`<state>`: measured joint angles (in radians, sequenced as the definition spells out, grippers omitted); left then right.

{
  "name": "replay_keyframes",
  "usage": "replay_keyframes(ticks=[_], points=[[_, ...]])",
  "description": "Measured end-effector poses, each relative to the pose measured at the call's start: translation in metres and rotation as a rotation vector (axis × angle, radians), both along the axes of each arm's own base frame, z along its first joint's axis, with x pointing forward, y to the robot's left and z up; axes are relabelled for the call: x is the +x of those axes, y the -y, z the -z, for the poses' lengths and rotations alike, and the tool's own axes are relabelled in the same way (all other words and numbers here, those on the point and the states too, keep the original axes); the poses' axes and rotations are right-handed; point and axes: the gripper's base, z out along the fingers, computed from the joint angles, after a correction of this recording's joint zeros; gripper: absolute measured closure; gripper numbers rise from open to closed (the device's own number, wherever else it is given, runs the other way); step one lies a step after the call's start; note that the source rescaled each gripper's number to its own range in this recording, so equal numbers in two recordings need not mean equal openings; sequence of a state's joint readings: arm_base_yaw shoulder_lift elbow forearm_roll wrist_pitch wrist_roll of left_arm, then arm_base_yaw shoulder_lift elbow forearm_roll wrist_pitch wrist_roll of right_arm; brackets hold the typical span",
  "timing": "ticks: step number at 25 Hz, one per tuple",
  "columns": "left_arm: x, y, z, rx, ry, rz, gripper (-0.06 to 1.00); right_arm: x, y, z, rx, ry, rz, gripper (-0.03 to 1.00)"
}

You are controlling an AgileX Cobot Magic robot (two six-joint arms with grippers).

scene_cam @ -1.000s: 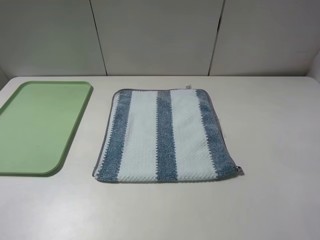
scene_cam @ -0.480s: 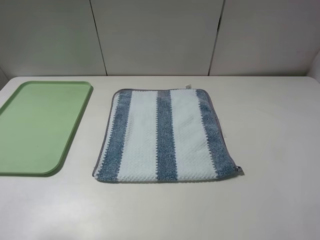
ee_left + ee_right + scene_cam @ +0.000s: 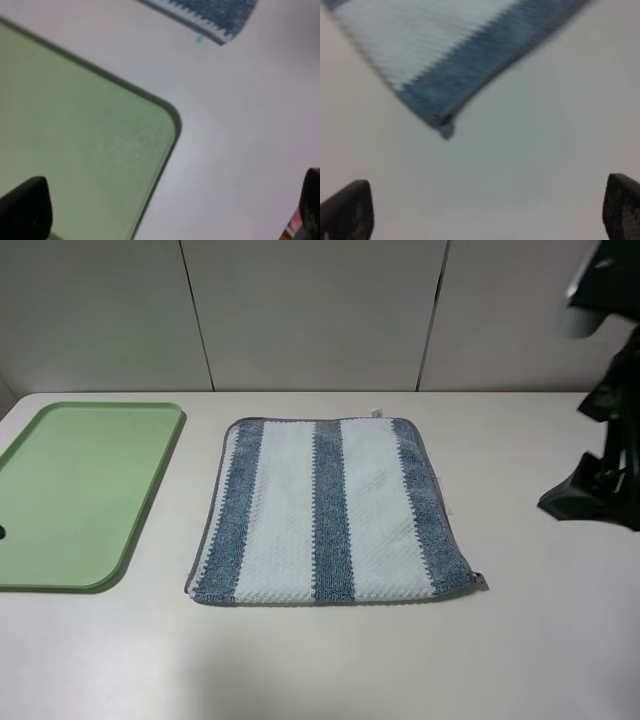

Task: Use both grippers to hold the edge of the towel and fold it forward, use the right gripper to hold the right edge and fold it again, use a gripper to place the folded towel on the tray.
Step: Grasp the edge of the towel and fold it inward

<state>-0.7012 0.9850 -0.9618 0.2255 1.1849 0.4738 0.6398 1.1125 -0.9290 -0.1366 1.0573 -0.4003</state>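
Tray: we are seeing the light-green tray (image 3: 80, 490) lying flat on the left side of the white table (image 3: 520, 660), with its plain green floor showing from rim to rim.
Towel: the striped towel (image 3: 330, 510) is lying flat on the table to the right of the tray. It is outside the tray and not touching it. Its pale-blue and dark-blue bands are running away from us, and a small white tag (image 3: 376, 412) is peeking out at the far edge.
Left hand: the left hand (image 3: 168, 206) is hanging wide open and gripping nothing. In its wrist view one dark fingertip (image 3: 25, 207) is sitting over the tray's floor and the other over bare table, with the tray's rounded corner between them.
Towel from left hand: we are seeing only one corner of the towel, well apart from the fingertips.
Right hand: the right hand (image 3: 484, 209) is also spread wide and carrying nothing, over bare table.
Towel from right hand: the towel's hemmed corner is lying ahead of the open fingertips, untouched; the wrist view is blurring here.
Right arm: the right arm (image 3: 605, 455) is standing at the table's right edge, well apart from the towel.
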Motion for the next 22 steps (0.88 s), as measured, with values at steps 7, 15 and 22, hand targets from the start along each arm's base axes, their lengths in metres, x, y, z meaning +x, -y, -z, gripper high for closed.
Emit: replay_keyframes(ticks=[7,15,22], points=[[0.005,0.032,0.019,0.075,-0.089,0.152,-0.05,0.007,-0.049,0.036,-0.099,-0.076,-0.226,-0.03],[0.014,0.047,0.071,0.136,-0.179,0.237,-0.03,0.018,-0.067,0.055,-0.129,-0.068,-0.341,-0.03],[0.023,0.059,0.113,0.143,-0.201,0.288,-0.03,0.025,-0.074,0.069,-0.173,-0.047,-0.472,-0.03]])
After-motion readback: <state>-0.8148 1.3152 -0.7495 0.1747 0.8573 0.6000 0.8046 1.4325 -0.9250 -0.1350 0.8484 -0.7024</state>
